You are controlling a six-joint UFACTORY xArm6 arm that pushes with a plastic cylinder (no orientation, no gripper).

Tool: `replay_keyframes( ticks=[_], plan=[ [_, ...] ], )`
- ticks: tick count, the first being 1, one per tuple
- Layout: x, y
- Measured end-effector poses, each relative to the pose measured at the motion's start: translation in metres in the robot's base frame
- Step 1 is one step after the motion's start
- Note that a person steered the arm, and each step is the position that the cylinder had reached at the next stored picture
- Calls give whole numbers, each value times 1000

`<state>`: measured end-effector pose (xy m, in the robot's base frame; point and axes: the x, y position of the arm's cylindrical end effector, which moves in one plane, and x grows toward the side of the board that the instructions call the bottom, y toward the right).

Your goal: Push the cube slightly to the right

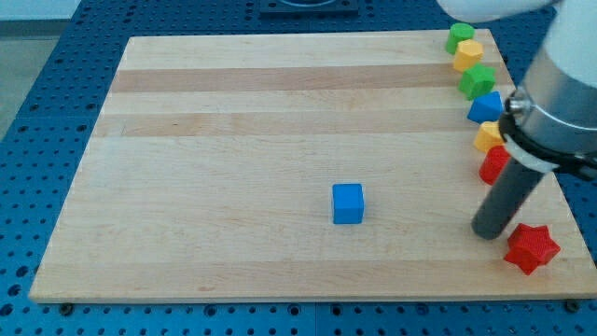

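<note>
Board: pale wooden board [233, 140] on a blue pegged table, bare across its left and middle.
Cube: blue cube [348, 203] alone on the board, a little right of centre and low in the view, well apart from every other block.
Tip: my tip [487, 232] rests on the board at about 3 o'clock from the cube, slightly lower, well apart from it; a bare rod, so nothing is held or touched by it.
Key relation: from my tip the cube lies at roughly 9 o'clock, so I sit on the wrong side for a rightward push; I judge the tip must pass round to the cube's 9 o'clock face first.
Neighbour: red star [532, 247] just beside my tip, at about 4 o'clock from it.
Right edge: row of green, yellow, green, blue, yellow and red blocks, partly hidden by the arm.
</note>
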<state>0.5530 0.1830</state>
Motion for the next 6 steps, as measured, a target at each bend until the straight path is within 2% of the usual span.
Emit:
replay_keyframes(
  ticks=[1,2,3,4,5,6],
  plan=[
    [7,-48],
    [36,-104],
    [41,-174],
    [10,-220],
    [-27,-232],
    [-38,-226]
  ],
)
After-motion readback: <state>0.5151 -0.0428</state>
